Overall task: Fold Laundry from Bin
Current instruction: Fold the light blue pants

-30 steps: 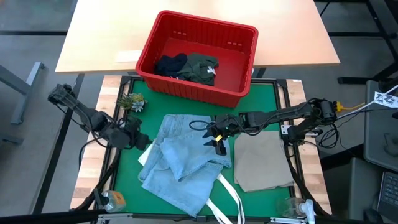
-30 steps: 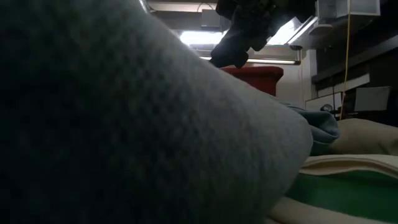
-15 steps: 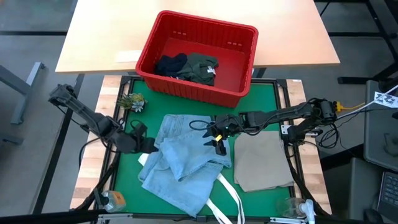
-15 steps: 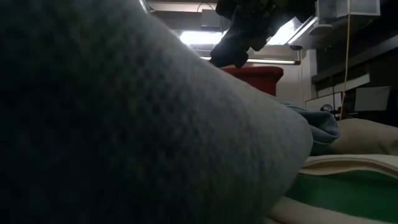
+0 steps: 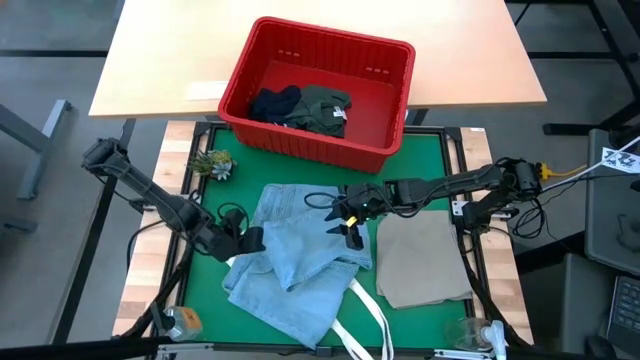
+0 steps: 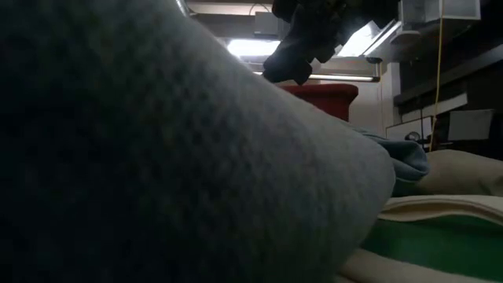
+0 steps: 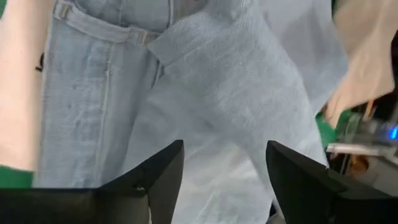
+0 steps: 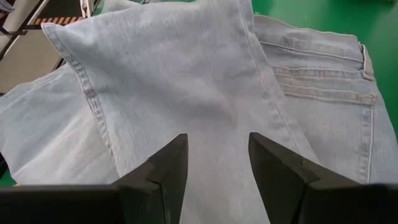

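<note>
Both tools are released: my left tool [image 5: 250,240] sits at the jeans' [image 5: 300,265] edge, my right tool [image 5: 352,228] hovers over them, khaki cloth [image 5: 420,260] folded alongside, jeans crumpled, two dark garments [image 5: 305,108] waiting in the bin [image 5: 395,60].

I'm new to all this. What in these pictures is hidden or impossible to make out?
- Low view: grey cloth against the lens hides most of the table.
- High view: the dark garments in the red bin are bunched, shapes unclear.
- High view: jeans cover part of the white straps.
- High view: small plant-like item too small to identify.
</note>
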Tool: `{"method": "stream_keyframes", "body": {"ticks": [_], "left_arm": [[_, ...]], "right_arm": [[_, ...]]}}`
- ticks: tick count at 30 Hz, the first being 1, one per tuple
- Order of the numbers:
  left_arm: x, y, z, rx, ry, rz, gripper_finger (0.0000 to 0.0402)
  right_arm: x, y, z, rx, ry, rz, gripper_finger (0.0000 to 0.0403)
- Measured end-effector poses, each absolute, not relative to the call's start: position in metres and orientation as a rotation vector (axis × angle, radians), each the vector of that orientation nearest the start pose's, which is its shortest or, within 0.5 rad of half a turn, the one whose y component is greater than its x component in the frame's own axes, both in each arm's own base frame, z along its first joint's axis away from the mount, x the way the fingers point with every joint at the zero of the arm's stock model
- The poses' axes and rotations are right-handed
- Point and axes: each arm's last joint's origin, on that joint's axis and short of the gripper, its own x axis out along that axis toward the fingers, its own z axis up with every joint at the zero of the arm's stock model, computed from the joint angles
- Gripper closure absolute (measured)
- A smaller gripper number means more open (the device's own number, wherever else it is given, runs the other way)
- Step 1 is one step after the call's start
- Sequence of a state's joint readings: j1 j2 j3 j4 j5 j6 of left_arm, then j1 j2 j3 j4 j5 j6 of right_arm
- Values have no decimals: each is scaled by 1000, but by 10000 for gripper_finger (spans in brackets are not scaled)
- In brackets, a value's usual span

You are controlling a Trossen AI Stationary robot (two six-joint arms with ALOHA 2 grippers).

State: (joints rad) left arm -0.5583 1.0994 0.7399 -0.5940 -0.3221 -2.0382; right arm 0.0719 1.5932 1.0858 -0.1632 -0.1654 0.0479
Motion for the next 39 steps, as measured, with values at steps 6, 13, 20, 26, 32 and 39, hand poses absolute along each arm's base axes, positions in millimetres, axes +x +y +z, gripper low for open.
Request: {"method": "stream_keyframes", "body": {"ticks": [6,13,20,26,32,39], "left_arm": [[189,-104,229,-1495,592,681,179],[194,-108,222,-1529,600,719,179],[197,-110,216,-1531,603,752,179],[204,-110,209,-1501,540,784,179],[209,-111,202,-1467,520,808,182],[210,-111,200,-1422,507,801,259]], "right_arm": [[344,30,241,77,671,213,231],[344,30,241,77,671,213,231],[344,30,241,77,671,212,231],[344,30,241,77,672,213,231],[344,30,241,77,672,213,231],[343,30,241,77,676,212,231]]}}
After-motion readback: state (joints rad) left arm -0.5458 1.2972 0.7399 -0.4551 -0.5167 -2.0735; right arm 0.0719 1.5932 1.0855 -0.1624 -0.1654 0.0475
